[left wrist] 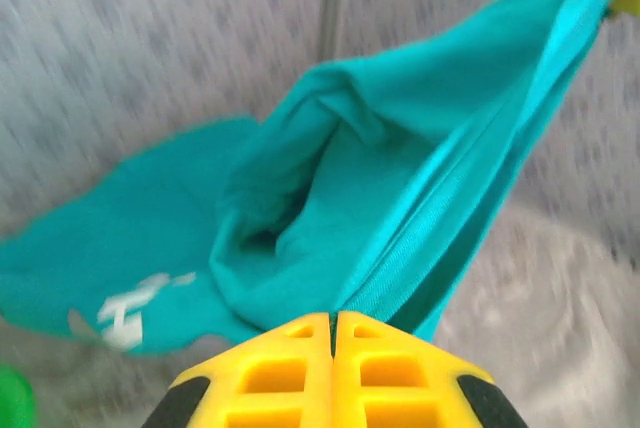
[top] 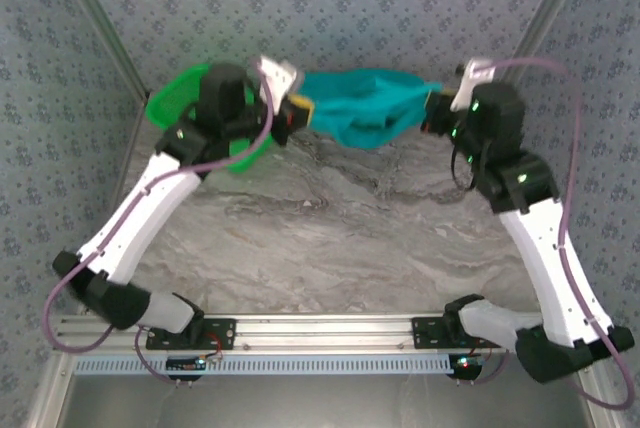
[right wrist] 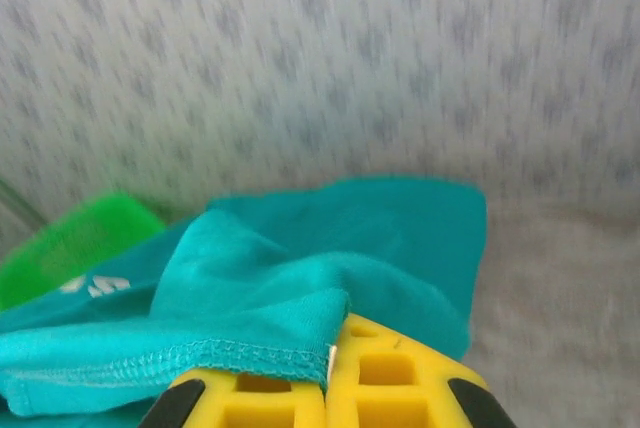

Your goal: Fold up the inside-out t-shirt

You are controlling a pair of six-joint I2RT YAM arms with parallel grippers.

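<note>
Fabric of the teal short-sleeved cloth t-shirt (top: 365, 113) hangs stretched over the far side of the grey marbled table (top: 330, 238). Your left gripper (left wrist: 333, 326) and right gripper (right wrist: 329, 360) each pinch one edge. You have the bright green plastic mesh basket (top: 175, 98) far left.

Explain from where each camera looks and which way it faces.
Top external: above, behind the arms, looking down on the table; both arms show, holding the t-shirt.
Left wrist: on the left arm, facing the t-shirt; left gripper shut on it.
Right wrist: facing t-shirt and green basket; right gripper shut on the hem.
Shared: both wrist views show the white lettering.
</note>
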